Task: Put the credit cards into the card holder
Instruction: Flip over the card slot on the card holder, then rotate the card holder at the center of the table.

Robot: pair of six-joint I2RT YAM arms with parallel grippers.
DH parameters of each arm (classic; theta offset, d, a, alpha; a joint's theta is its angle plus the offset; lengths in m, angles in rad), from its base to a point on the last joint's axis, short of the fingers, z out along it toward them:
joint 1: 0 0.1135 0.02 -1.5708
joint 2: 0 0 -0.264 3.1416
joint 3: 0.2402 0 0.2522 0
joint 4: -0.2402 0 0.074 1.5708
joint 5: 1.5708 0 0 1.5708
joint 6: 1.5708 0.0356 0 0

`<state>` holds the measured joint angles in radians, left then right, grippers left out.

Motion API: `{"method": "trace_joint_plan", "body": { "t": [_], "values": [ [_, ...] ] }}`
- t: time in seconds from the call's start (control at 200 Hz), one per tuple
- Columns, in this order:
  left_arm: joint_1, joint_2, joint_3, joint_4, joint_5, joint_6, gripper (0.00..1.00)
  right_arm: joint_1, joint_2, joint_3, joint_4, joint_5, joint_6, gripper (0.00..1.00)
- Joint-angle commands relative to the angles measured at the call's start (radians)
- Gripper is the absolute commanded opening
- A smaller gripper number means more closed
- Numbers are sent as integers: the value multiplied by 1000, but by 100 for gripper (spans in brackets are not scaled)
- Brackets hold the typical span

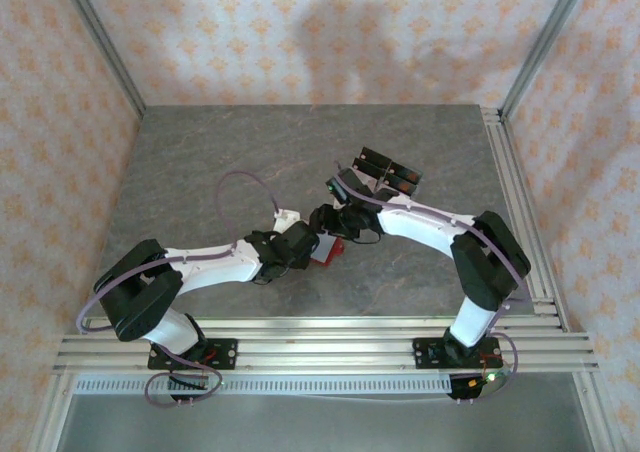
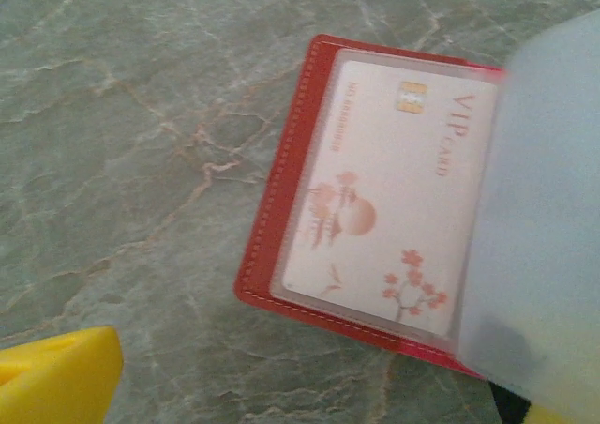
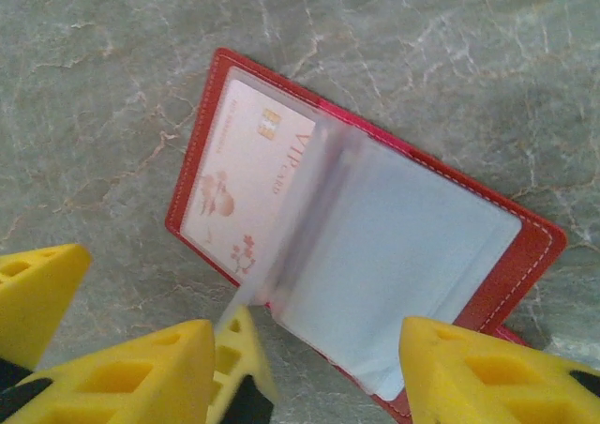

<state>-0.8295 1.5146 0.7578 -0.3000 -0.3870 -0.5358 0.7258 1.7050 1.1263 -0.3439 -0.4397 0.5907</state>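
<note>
The red card holder [image 1: 327, 252] lies spread open on the grey table between my two grippers. A pinkish credit card [image 2: 394, 199] printed "VIP" sits inside its clear left pocket [image 3: 248, 175]. Pale inner sleeves [image 3: 403, 255] cover the right half, and one leaf stands up, leaning on a yellow finger [image 3: 234, 354] of my left gripper. My left gripper [image 2: 305, 401] is open wide, its fingers at either side of the holder's near edge. My right gripper [image 3: 305, 377] is open just short of the holder's edge, nothing between its fingers.
A clear plastic stand with black blocks [image 1: 385, 172] stands behind the right gripper. Patterned walls close in the table [image 1: 200, 162] on three sides, with metal rails along the right and near edges.
</note>
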Motion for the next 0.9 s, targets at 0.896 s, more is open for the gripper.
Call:
{"method": "trace_joint_plan", "body": {
  "t": [0.896],
  "values": [
    [145, 63, 116, -176, -96, -82, 100, 51, -13, -98, -124, 306, -40, 45]
  ]
}}
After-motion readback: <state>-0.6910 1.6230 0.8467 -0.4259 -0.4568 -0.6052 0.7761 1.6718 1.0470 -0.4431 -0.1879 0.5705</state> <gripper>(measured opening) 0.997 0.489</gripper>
